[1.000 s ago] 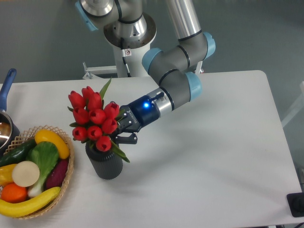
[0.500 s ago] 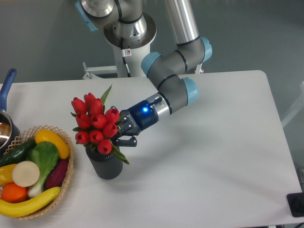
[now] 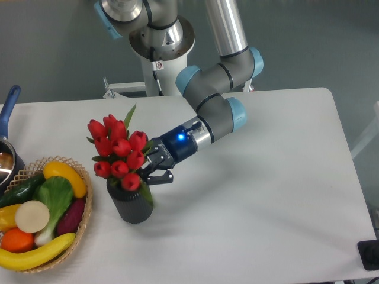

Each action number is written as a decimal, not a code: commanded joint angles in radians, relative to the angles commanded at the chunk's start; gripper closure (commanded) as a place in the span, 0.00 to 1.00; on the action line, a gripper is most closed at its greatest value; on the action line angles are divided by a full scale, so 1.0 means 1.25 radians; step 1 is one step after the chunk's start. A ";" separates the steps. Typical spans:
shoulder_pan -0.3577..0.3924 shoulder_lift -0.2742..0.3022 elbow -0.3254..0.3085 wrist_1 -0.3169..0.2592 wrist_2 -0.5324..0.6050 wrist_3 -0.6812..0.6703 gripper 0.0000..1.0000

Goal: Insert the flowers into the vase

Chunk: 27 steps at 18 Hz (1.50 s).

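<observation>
Basket (image 3: 83, 228) stands just left of the vase (image 3: 131, 205), pan (image 3: 7, 148) farther left; table (image 3: 266, 195) right of the vase lies open.

Bright, even overhead light; soft faint shadows on table (image 3: 278, 195); image sharp, no glare.

A white worktop (image 3: 266, 207) with rounded corners fills most of the view under soft, even light that leaves faint shadows. Behind it lies a plain grey-green floor or backdrop (image 3: 331, 41). A small black object (image 3: 369, 254) sits on the worktop near its lower right corner.
</observation>
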 joint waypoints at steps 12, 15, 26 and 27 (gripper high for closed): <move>0.038 0.067 -0.006 -0.002 0.151 -0.009 0.00; 0.049 0.113 -0.009 -0.002 0.243 -0.013 0.00; 0.177 0.238 0.048 -0.004 0.643 -0.001 0.00; 0.191 0.256 0.060 -0.005 0.682 -0.001 0.00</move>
